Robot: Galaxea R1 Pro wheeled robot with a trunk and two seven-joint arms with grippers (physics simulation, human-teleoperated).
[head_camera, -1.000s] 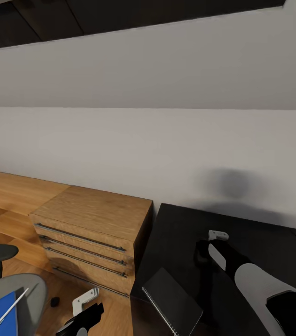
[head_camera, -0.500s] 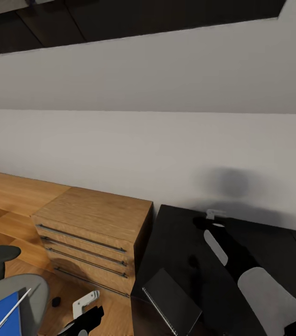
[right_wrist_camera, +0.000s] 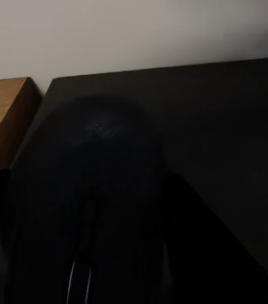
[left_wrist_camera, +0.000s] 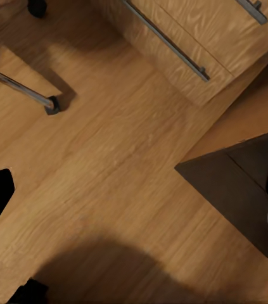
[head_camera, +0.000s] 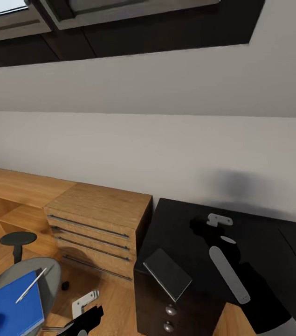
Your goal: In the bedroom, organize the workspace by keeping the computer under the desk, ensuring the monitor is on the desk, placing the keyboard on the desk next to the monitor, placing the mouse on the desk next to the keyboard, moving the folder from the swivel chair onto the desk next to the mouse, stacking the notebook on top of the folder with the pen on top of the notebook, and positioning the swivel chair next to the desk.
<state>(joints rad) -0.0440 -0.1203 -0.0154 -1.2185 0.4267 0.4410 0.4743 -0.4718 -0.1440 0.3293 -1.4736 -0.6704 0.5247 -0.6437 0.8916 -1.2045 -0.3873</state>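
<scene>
The glossy black desk [head_camera: 269,242] stands at the right against the grey wall. The dark notebook [head_camera: 167,274] lies on its near left corner. My right gripper [head_camera: 206,225] reaches out above the desktop, shut on the mouse [right_wrist_camera: 102,190], a dark rounded shape close up in the right wrist view. At the lower left is the swivel chair [head_camera: 51,280]; the blue folder [head_camera: 12,310] lies on its seat with the pen [head_camera: 31,284] across it. My left gripper [head_camera: 86,319] hangs open over the wood floor between chair and desk.
A light wooden drawer unit [head_camera: 96,224] with bar handles stands left of the desk, with a narrow gap between them. Low wooden shelving [head_camera: 8,205] runs along the wall. The desk's drawer knobs [head_camera: 170,310] face me. A chair leg with caster [left_wrist_camera: 51,104] is close to my left gripper.
The camera has backed away, bringing the skylights and desk drawers into view. My right arm has stretched farther over the desk toward the wall. The left gripper has stayed put.
</scene>
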